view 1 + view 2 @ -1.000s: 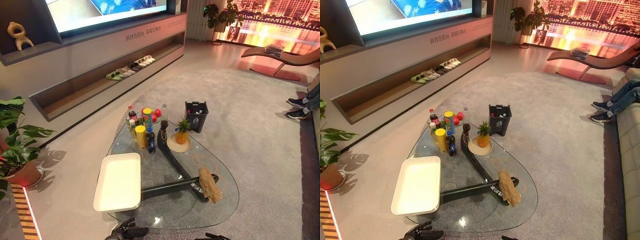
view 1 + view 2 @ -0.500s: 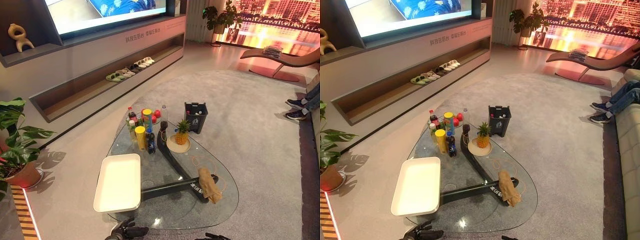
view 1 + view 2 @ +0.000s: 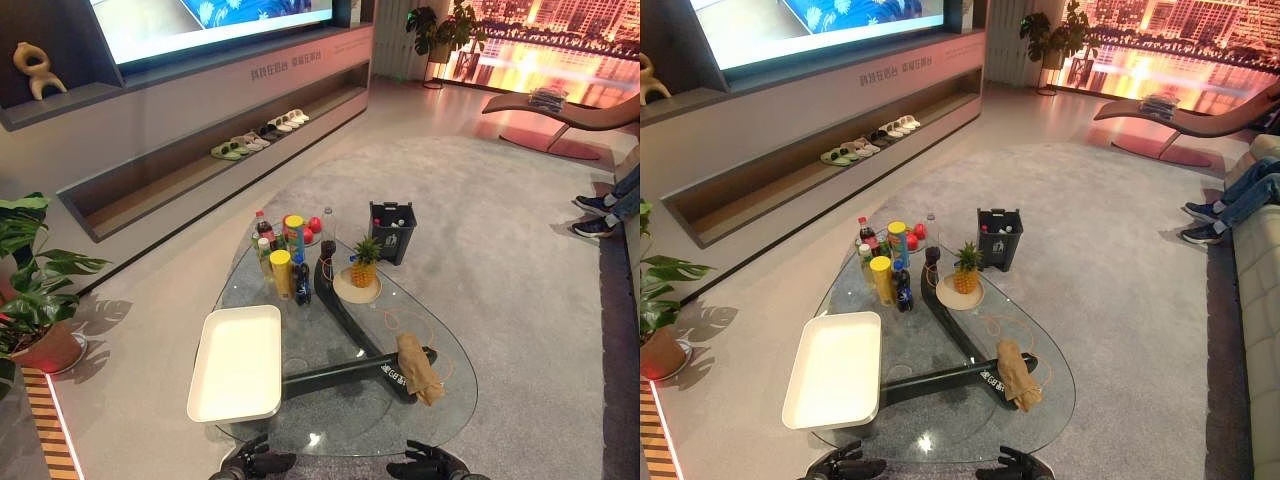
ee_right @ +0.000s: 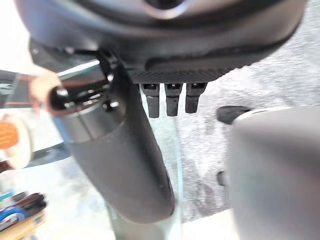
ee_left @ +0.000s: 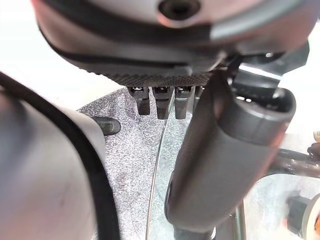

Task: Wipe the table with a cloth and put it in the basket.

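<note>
cloth (image 3: 418, 368) on table (image 3: 452, 400), beyond right hand (image 3: 425, 466)

Both eye views look down from the head onto the same glass table (image 3: 440, 400). Each wrist view looks closely past its own hand toward the table's near edge.

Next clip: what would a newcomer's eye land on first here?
Probably the glass table with its crowded far end: bottles and cans beside a pineapple on a plate. A big white tray fills the near left side, and a tan cloth lies crumpled near the right edge. Both hands, left and right, hang empty at the near rim.
</note>
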